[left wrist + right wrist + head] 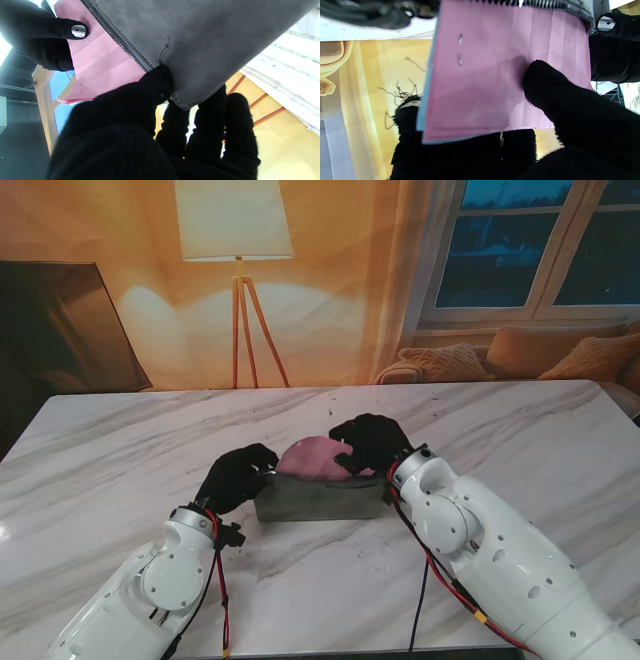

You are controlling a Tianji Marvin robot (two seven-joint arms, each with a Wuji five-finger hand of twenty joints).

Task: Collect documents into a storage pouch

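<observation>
A white marble table fills the stand view, with two white robot arms rising from the near corners, each ending in a black-gloved hand. Near the middle of the table stands a grey pouch, its zipped edge open at the top. Pink papers stick out of that opening, partly inside the pouch.

The left hand grips the pouch's left end; its wrist view shows the thumb pressed on the grey fabric beside the zip and the other fingers curled behind the corner. The right hand clasps the papers from above at the pouch's right side; its wrist view shows the thumb flat on the pink top sheet and fingers behind the stack, which has a pale blue sheet at its edge and two staples.

Behind the table stand a lit floor lamp, a sofa and a window
</observation>
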